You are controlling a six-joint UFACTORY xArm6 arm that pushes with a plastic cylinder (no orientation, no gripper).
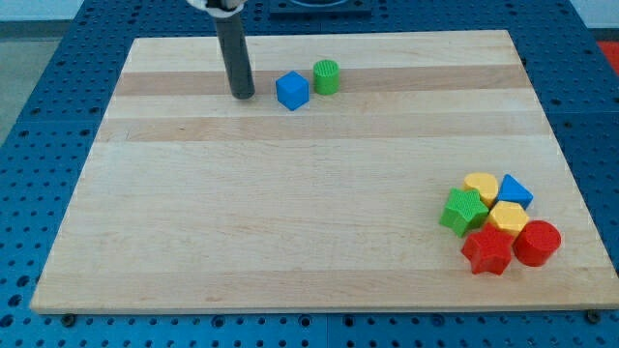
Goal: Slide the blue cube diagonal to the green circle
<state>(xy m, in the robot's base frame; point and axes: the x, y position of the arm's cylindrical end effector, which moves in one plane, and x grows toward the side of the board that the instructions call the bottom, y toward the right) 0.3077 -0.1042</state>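
A blue perforated metal bench (39, 58) fills the edges of the view, its far corners cut off by the frame, and on it lies a pale wooden board (290, 193) with lengthwise grain bands and a smooth matte face. The dark cylindrical rod (233, 53) comes down from the far side; the arm above it is cut off at the top of the view. The arm carries no jaws, only this rod, and the tip (243, 96) rests on the board just left of the blue cube (292, 91), with a narrow gap between them. The blue cube sits at the far side of the board, left of centre, and the green cylinder (327, 76) stands just right of it and slightly farther back, seemingly almost touching. Near the right edge, at the near side, a tight cluster holds a red cylinder (537, 243), a red star (486, 251), a green star (464, 211), a yellow block (507, 217) of unclear shape, a rounded yellow block (480, 185), and a blue triangle (515, 189), partly overlapping one another.
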